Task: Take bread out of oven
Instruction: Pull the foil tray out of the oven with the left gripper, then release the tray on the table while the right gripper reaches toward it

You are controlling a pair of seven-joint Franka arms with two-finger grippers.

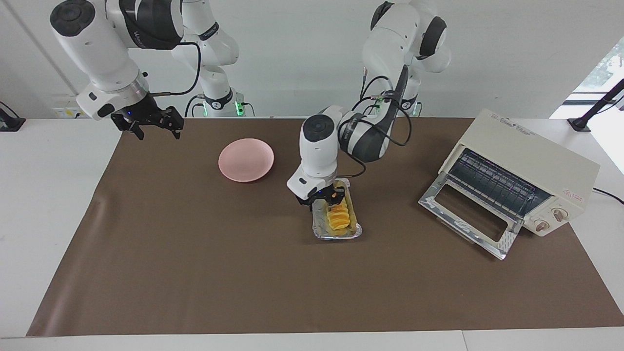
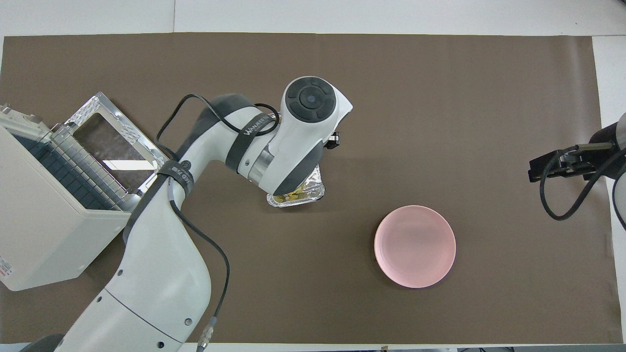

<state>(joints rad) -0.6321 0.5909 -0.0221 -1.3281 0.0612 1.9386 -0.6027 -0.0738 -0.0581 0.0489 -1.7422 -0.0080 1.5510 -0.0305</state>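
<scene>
Two arms show in the facing view: the left gripper [image 1: 327, 198], jaws parted, sits low over the ridged golden-yellow bread [image 1: 338, 218] in a rectangular silver foil tray [image 1: 320, 229], well apart from the cream-white toaster oven [image 1: 521, 170], door down; the right gripper [image 1: 149, 125] waits open. Overhead, the left arm hides the bread; a round pink plate [image 2: 414, 246] lies nearer the robots.
</scene>
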